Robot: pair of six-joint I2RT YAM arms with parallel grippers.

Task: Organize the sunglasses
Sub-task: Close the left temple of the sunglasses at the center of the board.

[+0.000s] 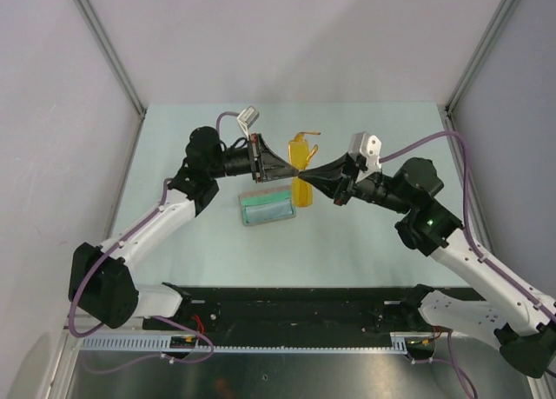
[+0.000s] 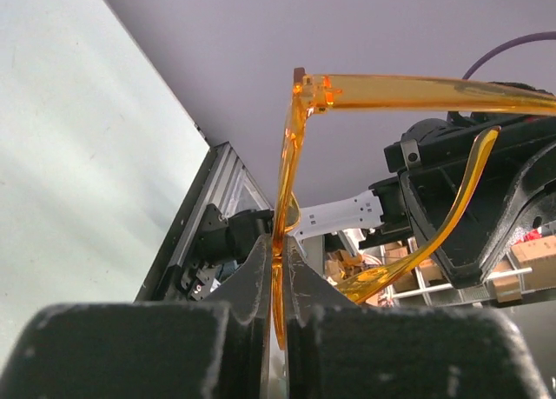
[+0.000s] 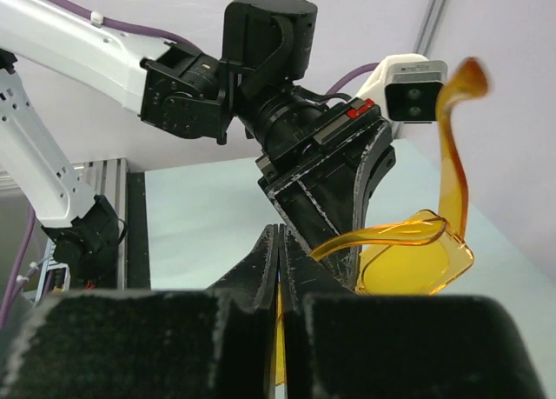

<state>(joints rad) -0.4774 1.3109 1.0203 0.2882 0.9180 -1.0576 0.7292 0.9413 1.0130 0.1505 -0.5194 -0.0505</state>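
Note:
The sunglasses, translucent yellow-orange with thin temple arms, are held in the air above the table's middle between both grippers. My left gripper comes from the left and is shut on the front frame; in the left wrist view the orange frame rises out of the closed jaws. My right gripper comes from the right and is shut on a thin yellow part of the glasses; in the right wrist view a lens and one upright temple arm show beyond the jaws.
A grey rectangular case with a pale blue-green inside lies on the table just below the grippers. The pale green table is walled by grey panels on the left, the right and behind. The arm bases sit at the near edge.

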